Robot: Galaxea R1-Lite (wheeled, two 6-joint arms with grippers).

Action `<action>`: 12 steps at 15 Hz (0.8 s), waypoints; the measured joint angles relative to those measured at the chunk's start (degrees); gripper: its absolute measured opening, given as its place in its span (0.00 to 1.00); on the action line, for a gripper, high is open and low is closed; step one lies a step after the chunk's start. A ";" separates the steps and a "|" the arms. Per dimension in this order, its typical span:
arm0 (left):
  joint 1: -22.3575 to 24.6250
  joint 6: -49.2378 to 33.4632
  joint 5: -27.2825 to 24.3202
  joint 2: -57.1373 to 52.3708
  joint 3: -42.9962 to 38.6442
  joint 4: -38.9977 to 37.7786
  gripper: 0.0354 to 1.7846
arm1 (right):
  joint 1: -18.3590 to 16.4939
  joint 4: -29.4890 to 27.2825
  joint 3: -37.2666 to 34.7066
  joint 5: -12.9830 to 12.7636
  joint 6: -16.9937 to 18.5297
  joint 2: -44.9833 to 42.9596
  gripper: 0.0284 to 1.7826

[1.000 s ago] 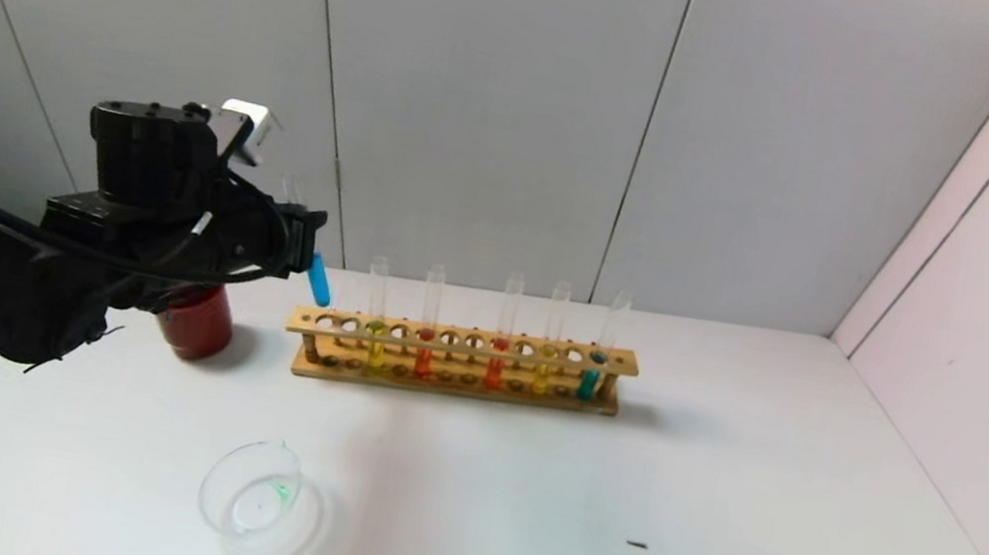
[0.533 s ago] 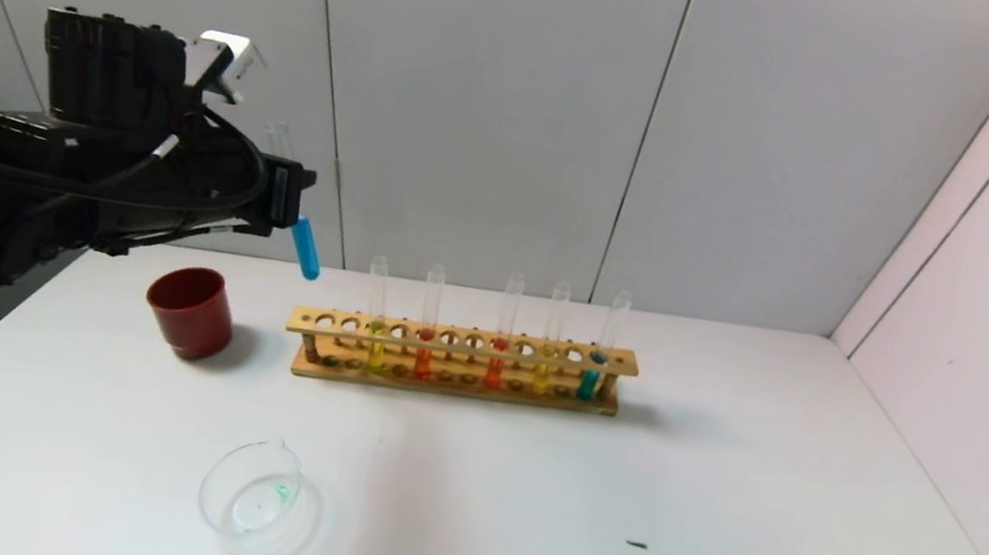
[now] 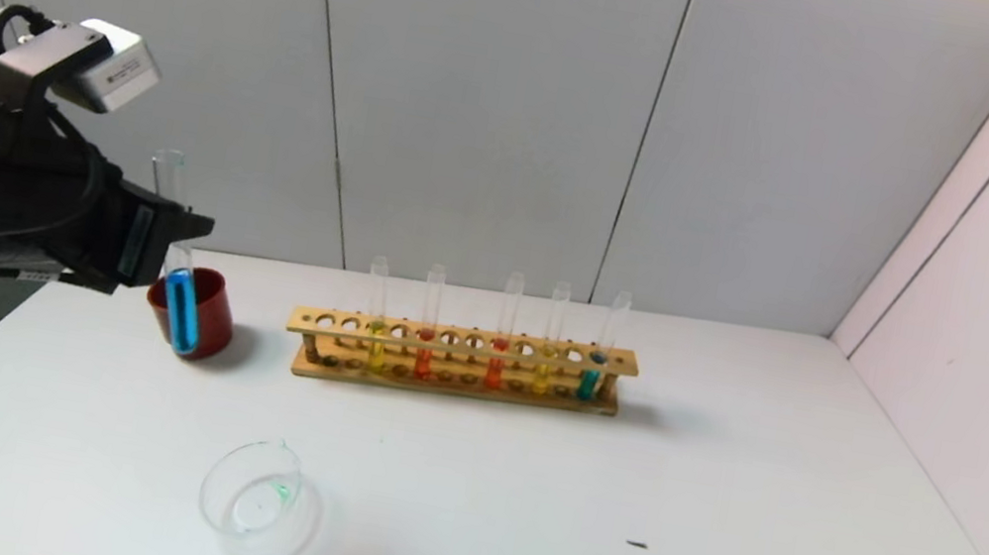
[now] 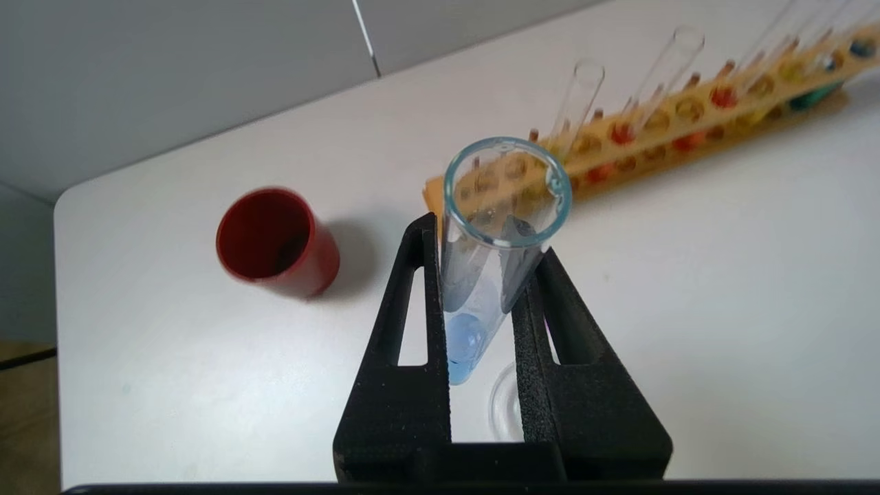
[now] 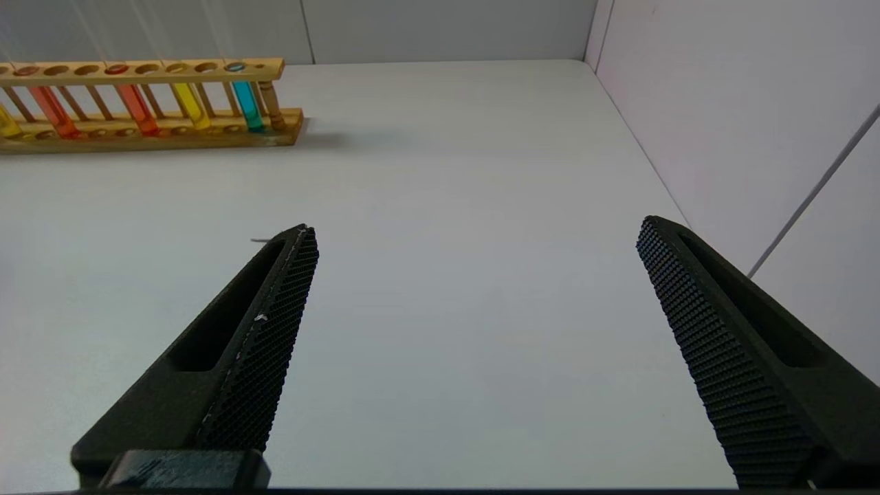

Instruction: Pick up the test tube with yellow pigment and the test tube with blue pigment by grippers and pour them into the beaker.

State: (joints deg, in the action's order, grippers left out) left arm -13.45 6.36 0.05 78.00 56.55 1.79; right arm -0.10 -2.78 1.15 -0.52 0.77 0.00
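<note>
My left gripper (image 3: 163, 247) is shut on the test tube with blue pigment (image 3: 180, 310) and holds it nearly upright in the air at the left, in line with the red cup. In the left wrist view the gripper (image 4: 485, 240) clamps the tube (image 4: 474, 302) below its open mouth. The clear beaker (image 3: 256, 501) stands near the table's front, apart from the tube; part of its rim (image 4: 505, 412) shows between the fingers. Two tubes with yellow liquid (image 3: 543, 371) (image 3: 373, 348) stand in the wooden rack (image 3: 461, 357). My right gripper (image 5: 474, 234) is open and empty over bare table.
A dark-red cup (image 3: 211, 321) stands left of the rack. The rack also holds two orange-red tubes (image 3: 495, 363) and a teal tube (image 3: 591, 374). A small dark speck (image 3: 637, 545) lies on the table at the right. Walls close the back and right.
My left gripper has moved left and up from the rack with the blue tube. The tube has gone from tilted to nearly upright and hangs higher.
</note>
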 joint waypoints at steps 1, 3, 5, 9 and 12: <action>0.02 1.16 0.37 -1.76 -1.18 2.01 0.16 | 0.00 -0.02 0.00 0.00 0.00 0.00 0.95; 0.06 5.12 1.05 -4.85 -3.25 6.25 0.16 | 0.00 0.00 0.00 0.00 0.00 0.00 0.95; 0.15 8.41 1.82 -7.07 -4.68 11.61 0.16 | 0.00 0.00 0.00 0.00 0.00 0.00 0.95; 0.15 12.54 1.49 -7.70 -6.63 15.43 0.16 | 0.00 -0.02 0.00 0.00 0.00 0.00 0.95; 0.06 16.59 1.95 -4.33 -7.08 15.35 0.16 | 0.00 -0.02 0.00 0.00 0.00 0.00 0.95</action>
State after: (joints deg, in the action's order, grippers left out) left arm -13.39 22.95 2.00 73.67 49.47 17.14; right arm -0.10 -2.80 1.15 -0.52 0.77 0.00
